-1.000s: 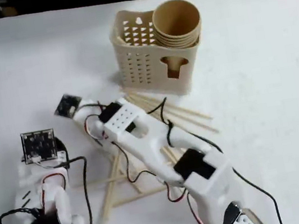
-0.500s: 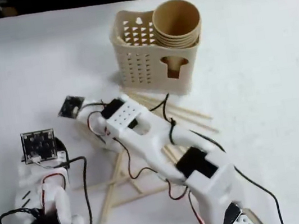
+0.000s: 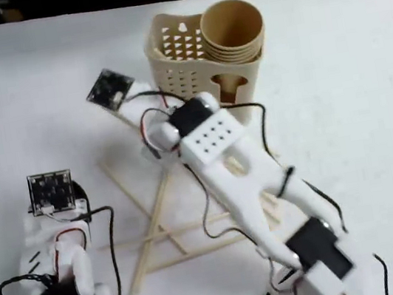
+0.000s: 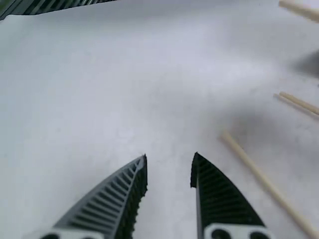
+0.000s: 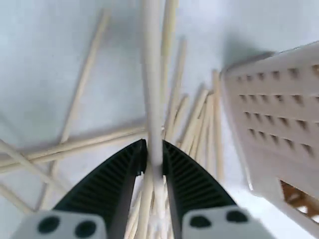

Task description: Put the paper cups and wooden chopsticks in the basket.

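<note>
Over the white table (image 3: 352, 93), the high view has the right arm (image 3: 229, 165) stretched from the near edge toward the basket (image 3: 186, 82). Its wrist end is just beside the basket's perforated wall, and its fingers are hidden beneath the arm. A stack of paper cups (image 3: 232, 29) stands upright in one end of the basket. Loose wooden chopsticks (image 3: 147, 237) lie crossed on the table beneath and beside that arm. The left arm (image 3: 58, 267) sits folded at the near left corner, well apart from the basket.

Seen from the left wrist, the left gripper (image 4: 169, 157) hangs above bare table with its two ribbed fingers parted by a moderate gap and nothing between them. One stray chopstick (image 4: 264, 181) lies flat on the table just off the outer side of one finger, apart from it. Two more sticks (image 4: 299, 103) lie farther out on the same side.

Seen from the right wrist, the right gripper (image 5: 153, 144) has its fingers pressed together on a single chopstick (image 5: 152, 74). That stick runs straight out ahead from between the fingertips, lifted above those on the table. Past the fingertips a loose heap of sticks (image 5: 199, 124) rests on the table. The basket's perforated wall rises near one finger's outer side, with the ends of the heap beside its base.
</note>
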Available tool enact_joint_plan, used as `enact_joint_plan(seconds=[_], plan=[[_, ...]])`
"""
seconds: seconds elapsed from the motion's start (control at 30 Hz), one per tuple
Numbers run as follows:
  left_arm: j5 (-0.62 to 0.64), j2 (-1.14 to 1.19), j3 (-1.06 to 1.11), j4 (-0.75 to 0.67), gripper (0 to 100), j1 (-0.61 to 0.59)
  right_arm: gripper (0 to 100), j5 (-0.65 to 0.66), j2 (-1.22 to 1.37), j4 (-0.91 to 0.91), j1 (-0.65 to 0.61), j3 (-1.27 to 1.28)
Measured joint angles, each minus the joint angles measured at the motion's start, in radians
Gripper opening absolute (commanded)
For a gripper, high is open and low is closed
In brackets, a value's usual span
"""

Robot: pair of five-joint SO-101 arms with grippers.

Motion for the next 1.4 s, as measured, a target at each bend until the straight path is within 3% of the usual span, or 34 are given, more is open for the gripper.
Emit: enact_joint_plan(seconds=[0.3,0.57,0.97,1.17,1.4], plan=[[0.000,0.000,0.000,0.000,16,0.000,2.0,-0.002,-0.295,-0.002,-0.002,0.002],[0.000,0.000,0.000,0.000,16,0.000,2.0,-0.048,-0.430,-0.130,0.009,0.002],[0.000,0.000,0.000,0.000,16,0.000,2.2,-0.158,-0.439,-0.695,0.084,0.023],[0.000,0.000,0.000,0.000,16,0.000,2.3,-0.169,-0.305,-1.000,0.157,0.068],[0.000,0.000,0.000,0.000,16,0.000,2.5,-0.184,-0.103,-1.212,0.238,0.069]])
